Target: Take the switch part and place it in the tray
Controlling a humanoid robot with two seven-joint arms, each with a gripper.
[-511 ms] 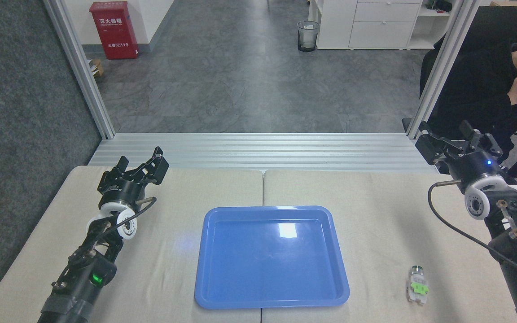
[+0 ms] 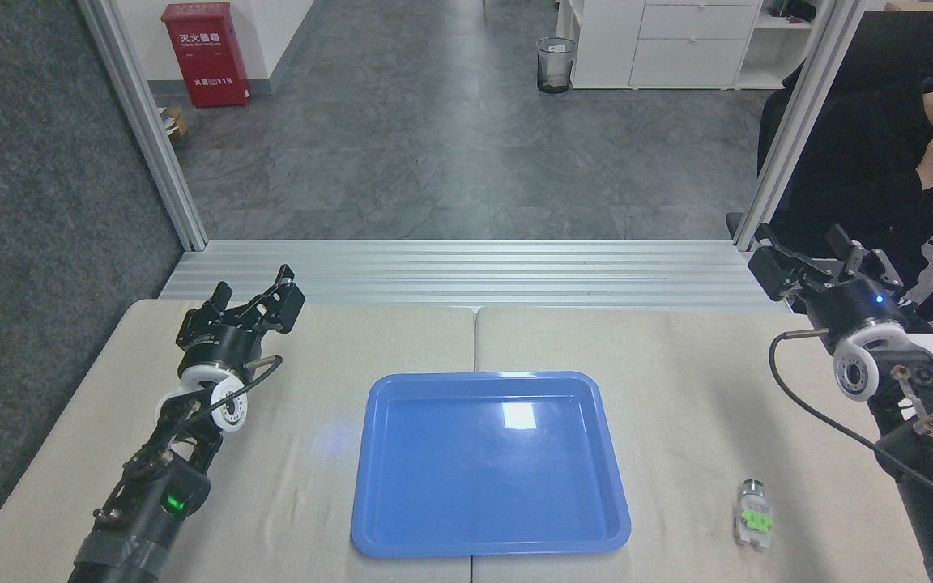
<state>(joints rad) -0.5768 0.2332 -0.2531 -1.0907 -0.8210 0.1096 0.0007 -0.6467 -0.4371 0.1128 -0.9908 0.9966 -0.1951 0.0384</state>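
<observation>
Left gripper (image 2: pixel 260 301) hangs spread at mid-left, holding nothing, the blue tray (image 2: pixel 489 541) sits bottom centre, the switch part (image 2: pixel 753 515) lies lower right beside it, well below the right gripper (image 2: pixel 815 259), fingers parted, empty.

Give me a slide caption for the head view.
Both grippers, left and right, open above the table; switch part lies right of the empty tray.
</observation>
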